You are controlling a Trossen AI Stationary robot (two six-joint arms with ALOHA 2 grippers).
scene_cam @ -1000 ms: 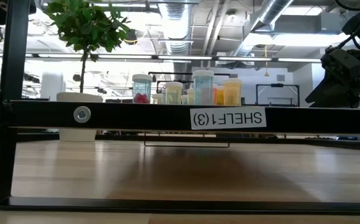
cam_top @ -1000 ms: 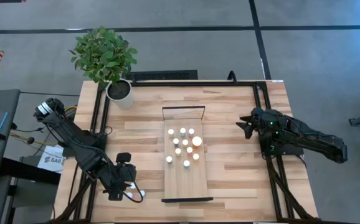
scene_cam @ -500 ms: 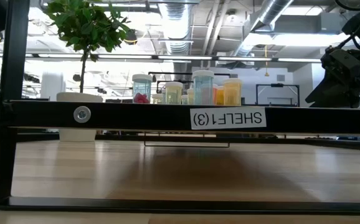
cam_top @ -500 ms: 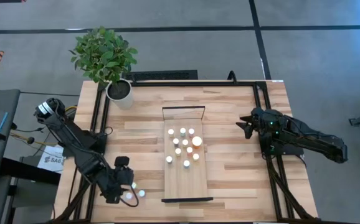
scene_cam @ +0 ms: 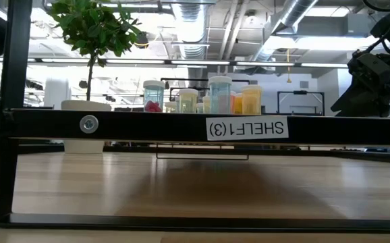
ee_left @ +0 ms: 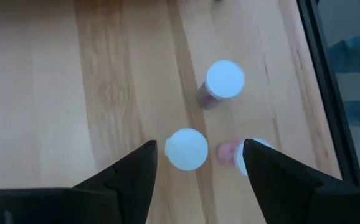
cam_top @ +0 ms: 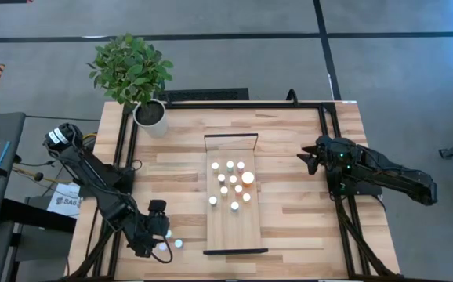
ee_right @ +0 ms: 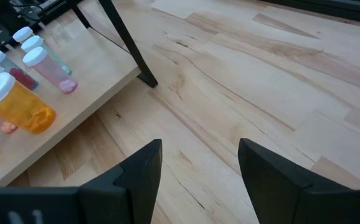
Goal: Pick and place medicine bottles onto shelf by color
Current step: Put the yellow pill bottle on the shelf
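The table (cam_top: 289, 227) fills the high view, and the shelf (cam_top: 234, 231) lies along its middle, with about ten medicine bottles (cam_top: 231, 186) standing clustered on its far half, the orange one (cam_top: 248, 178) at the cluster's three o'clock. Off at the shelf's eight o'clock, near the table's front-left corner, three more bottles stand loose on the wood. The left gripper (cam_top: 158, 235) hovers right over them, arm stretched low from the table's left edge, wrist pointing down. In the left wrist view its fingers stand well apart with nothing between them; one white cap (ee_left: 186, 149) sits just inside the left-hand finger, a second bottle (ee_left: 222, 81) beyond, a third (ee_left: 245, 154) partly hidden by the other finger. These look light, hard and smooth-sided, easy to tip: I'd pinch the body just under the cap, straight from above. The right gripper (cam_top: 310, 159) waits at the shelf's three o'clock, fingers apart and empty. The plant pot (cam_top: 150, 115) sits at eleven o'clock.
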